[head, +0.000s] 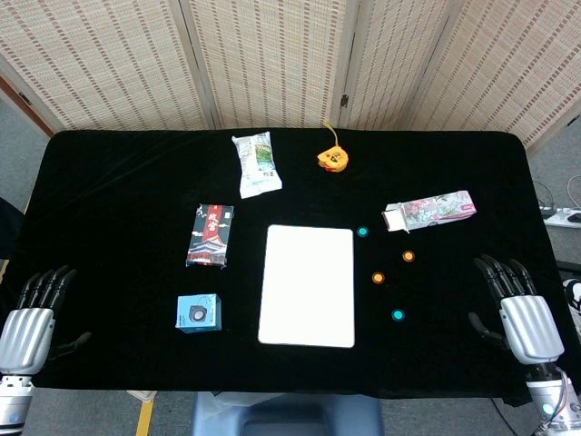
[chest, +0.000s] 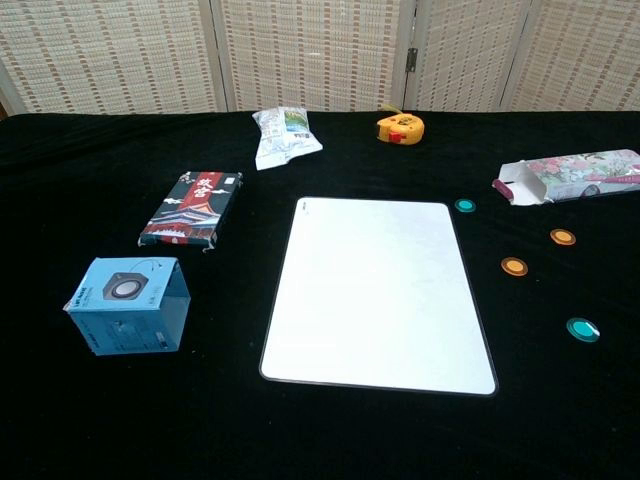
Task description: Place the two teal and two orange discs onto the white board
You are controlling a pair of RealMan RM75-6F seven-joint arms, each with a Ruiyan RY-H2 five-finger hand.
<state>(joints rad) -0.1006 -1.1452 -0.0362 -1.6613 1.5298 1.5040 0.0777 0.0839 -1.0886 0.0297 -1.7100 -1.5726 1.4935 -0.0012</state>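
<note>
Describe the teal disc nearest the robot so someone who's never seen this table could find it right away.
Start at the white board in the middle of the black table. On the cloth to its right lie four small discs; the nearest teal disc is the one closest to the front edge, near the right hand. The other teal disc lies farther back, and two orange discs sit between them.

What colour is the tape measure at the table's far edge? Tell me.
The tape measure is yellow-orange with red; chest view shows it best.
</note>
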